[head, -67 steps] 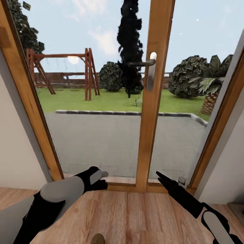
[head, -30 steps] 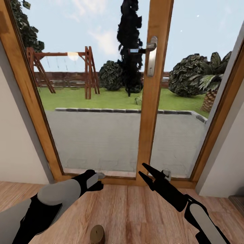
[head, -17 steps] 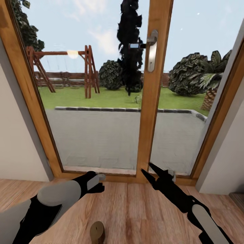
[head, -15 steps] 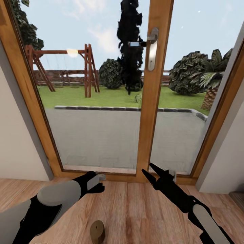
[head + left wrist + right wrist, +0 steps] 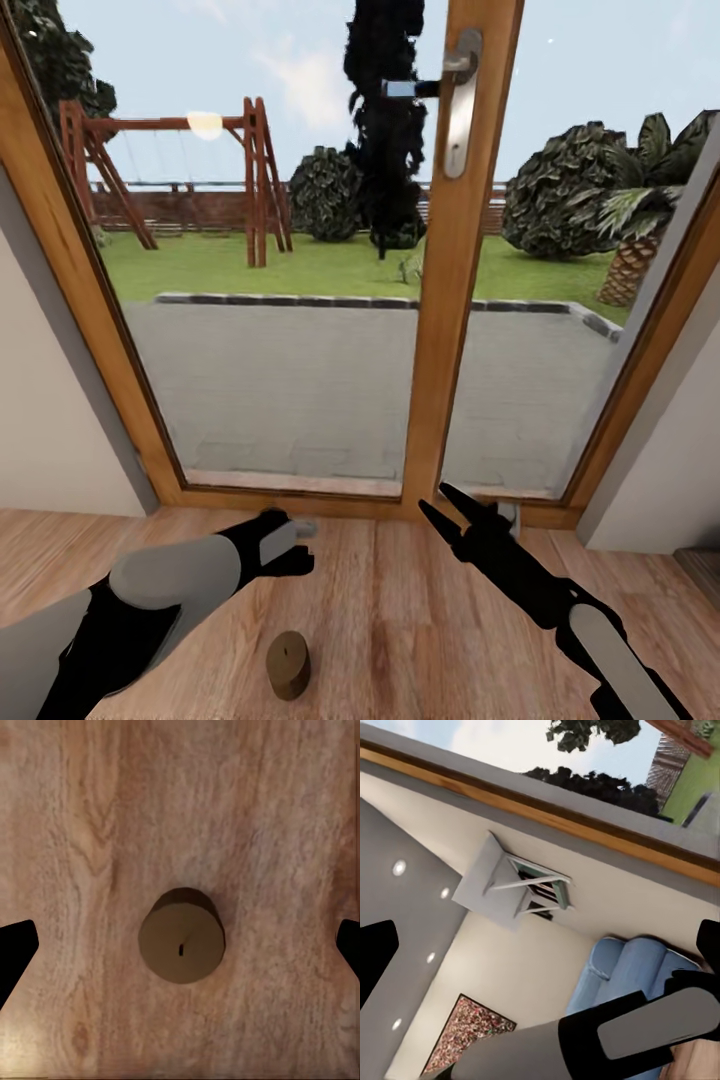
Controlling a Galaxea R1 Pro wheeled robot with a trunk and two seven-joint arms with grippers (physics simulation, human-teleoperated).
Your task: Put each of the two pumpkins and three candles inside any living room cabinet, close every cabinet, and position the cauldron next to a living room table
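One candle [image 5: 288,663], a short tan cylinder with a dark wick, stands upright on the wooden floor [image 5: 400,640] just in front of me. My left gripper [image 5: 297,548] hangs above it. In the left wrist view the candle [image 5: 181,945] sits centred between the black fingertips [image 5: 15,952], which are spread wide and touch nothing. My right gripper [image 5: 440,503] is held over the floor by the door, open and empty. The pumpkins, the cabinet and the cauldron are out of view.
A glass patio door with a wooden frame [image 5: 450,320] and a metal handle [image 5: 461,100] stands close ahead, with white walls [image 5: 50,430] on both sides. The right wrist view looks back at a blue sofa [image 5: 611,979] and a patterned picture on the wall.
The head view has shifted, so the candle now shows whole and higher in the picture. The right gripper has gone from shut to open and moved left. The left arm has barely moved.
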